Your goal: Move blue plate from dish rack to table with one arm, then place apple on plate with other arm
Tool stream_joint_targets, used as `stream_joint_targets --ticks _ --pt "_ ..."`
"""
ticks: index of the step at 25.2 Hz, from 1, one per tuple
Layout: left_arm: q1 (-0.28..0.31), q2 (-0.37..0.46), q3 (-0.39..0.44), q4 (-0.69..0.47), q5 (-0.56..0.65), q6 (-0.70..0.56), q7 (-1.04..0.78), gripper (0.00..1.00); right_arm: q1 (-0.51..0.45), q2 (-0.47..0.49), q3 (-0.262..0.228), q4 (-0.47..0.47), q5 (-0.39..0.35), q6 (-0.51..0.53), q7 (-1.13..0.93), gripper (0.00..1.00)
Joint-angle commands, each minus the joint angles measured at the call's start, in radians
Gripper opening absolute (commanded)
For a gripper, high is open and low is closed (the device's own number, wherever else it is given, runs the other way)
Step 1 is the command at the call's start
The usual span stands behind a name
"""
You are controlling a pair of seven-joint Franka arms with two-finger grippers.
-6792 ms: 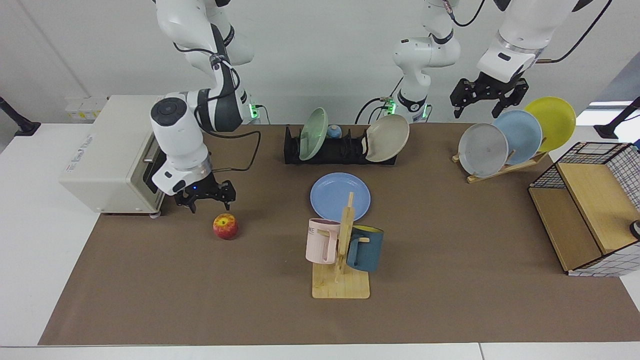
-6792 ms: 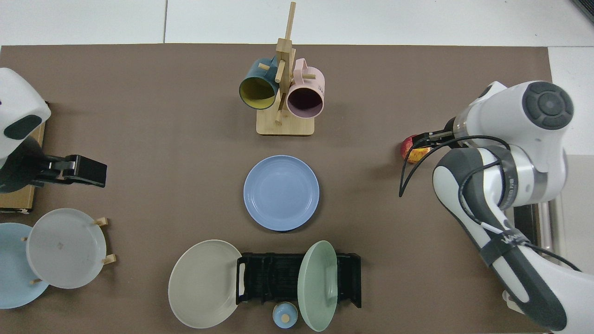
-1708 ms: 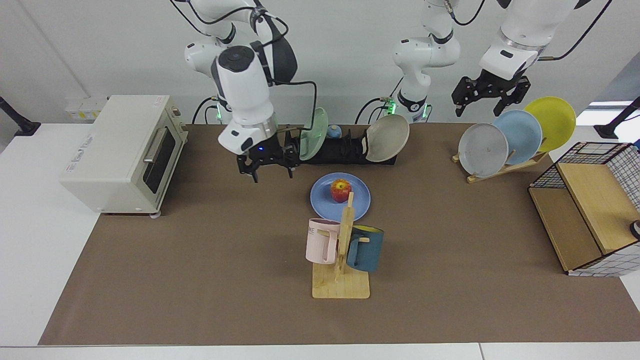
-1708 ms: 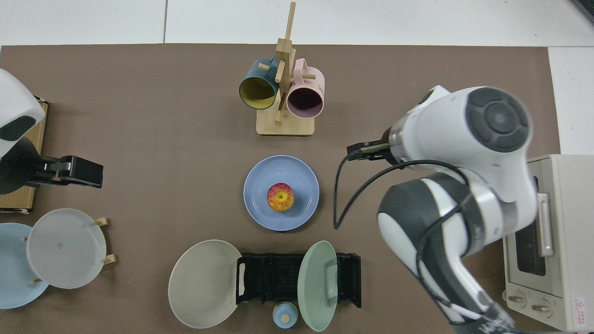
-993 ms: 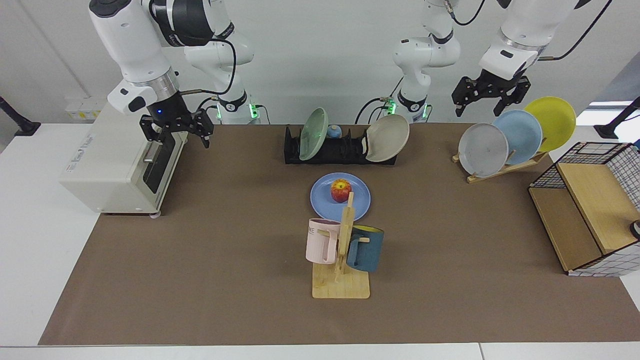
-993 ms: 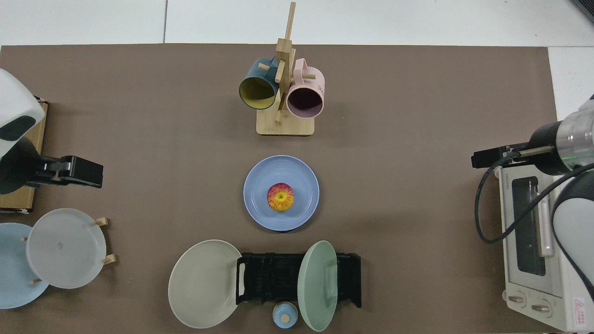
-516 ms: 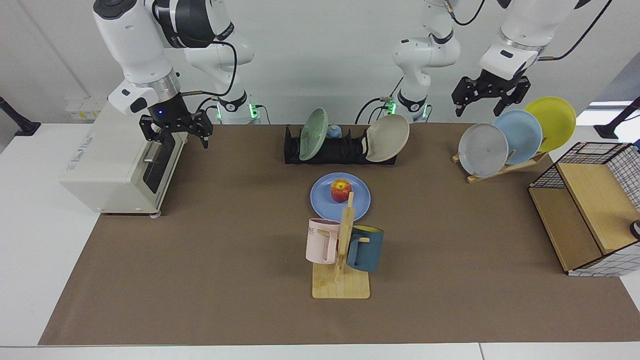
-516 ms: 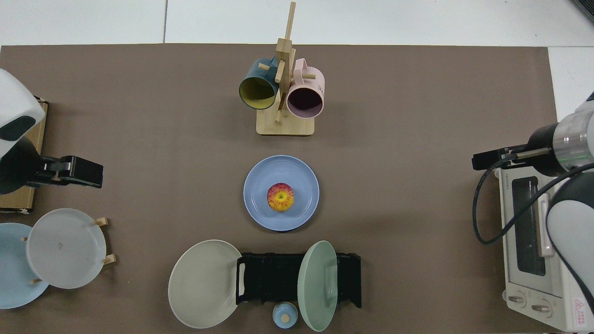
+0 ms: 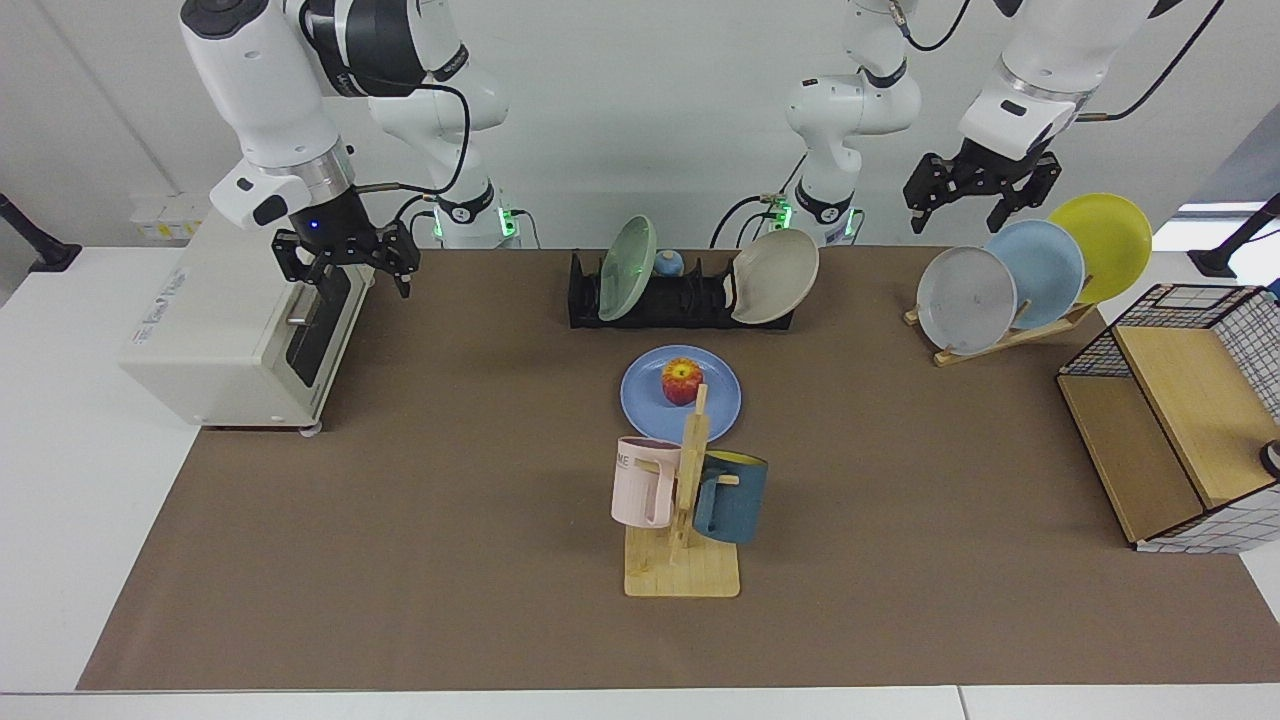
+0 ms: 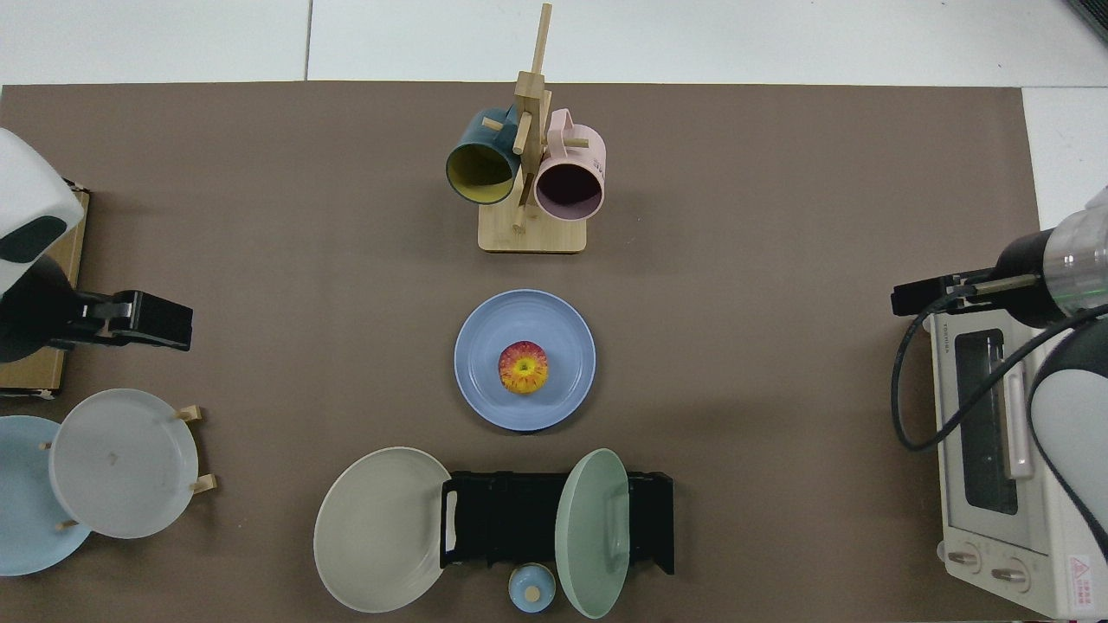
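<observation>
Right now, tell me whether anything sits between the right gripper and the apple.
Nothing visible does. The right gripper hangs open by the toaster oven; only bare mat lies between it and the apple, which sits on the blue plate.

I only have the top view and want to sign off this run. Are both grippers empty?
Observer: The facing view shows the right gripper open and empty, raised by the toaster.
Operator: And the left?
Observer: The left gripper is open too and holds nothing. It hangs above the grey plate.
Operator: Is anything past my frame edge there?
Observer: A yellow plate stands on the same wooden rack, behind the pale blue plate.
</observation>
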Motion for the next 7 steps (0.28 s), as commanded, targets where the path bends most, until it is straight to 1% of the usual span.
stream_joint_targets --ticks 1,7 --pt "0.006 -0.023 -0.002 -0.022 0.002 -0.008 -0.007 1.00 -0.029 -0.014 0.012 -0.012 0.008 0.007 -0.015 1.00" --pt "0.004 -0.023 -0.002 -0.022 0.002 -0.008 -0.007 1.00 -0.029 -0.017 0.012 -0.014 0.005 0.007 -0.018 1.00"
